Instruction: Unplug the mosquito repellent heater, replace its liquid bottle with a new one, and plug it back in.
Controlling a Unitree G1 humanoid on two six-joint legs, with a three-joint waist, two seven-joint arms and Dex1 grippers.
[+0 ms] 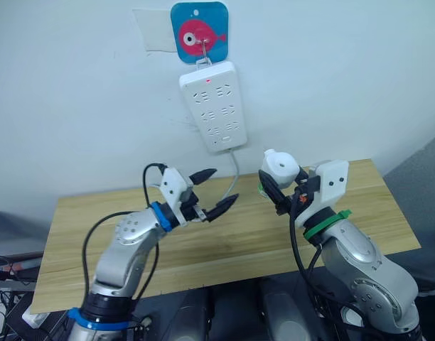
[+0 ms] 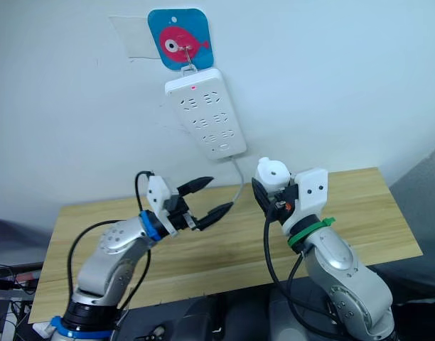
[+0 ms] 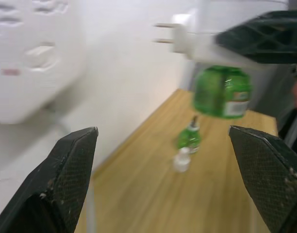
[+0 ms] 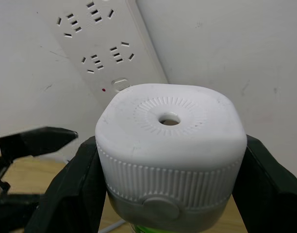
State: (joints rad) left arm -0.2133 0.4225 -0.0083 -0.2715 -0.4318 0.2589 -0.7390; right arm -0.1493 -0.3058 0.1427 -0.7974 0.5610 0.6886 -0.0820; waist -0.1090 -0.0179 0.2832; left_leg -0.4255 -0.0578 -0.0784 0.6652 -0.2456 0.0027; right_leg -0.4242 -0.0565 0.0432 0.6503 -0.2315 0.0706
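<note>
My right gripper (image 1: 274, 186) is shut on the mosquito repellent heater (image 1: 280, 165), a white rounded unit with a round vent hole (image 4: 169, 118) on top, held above the table. Its two plug prongs (image 3: 163, 33) are bare, facing the wall. A green liquid bottle (image 3: 221, 92) hangs under the heater. Another green bottle (image 3: 189, 138) stands on the table beside a small white cap (image 3: 181, 159). My left gripper (image 1: 223, 186) is open and holds nothing, to the left of the heater and just below the power strip (image 1: 210, 105).
The long white power strip hangs on the wall from a blue hook with a red fish (image 1: 199, 32); its red light is on. Its grey cable (image 1: 235, 174) drops onto the wooden table (image 1: 224, 241).
</note>
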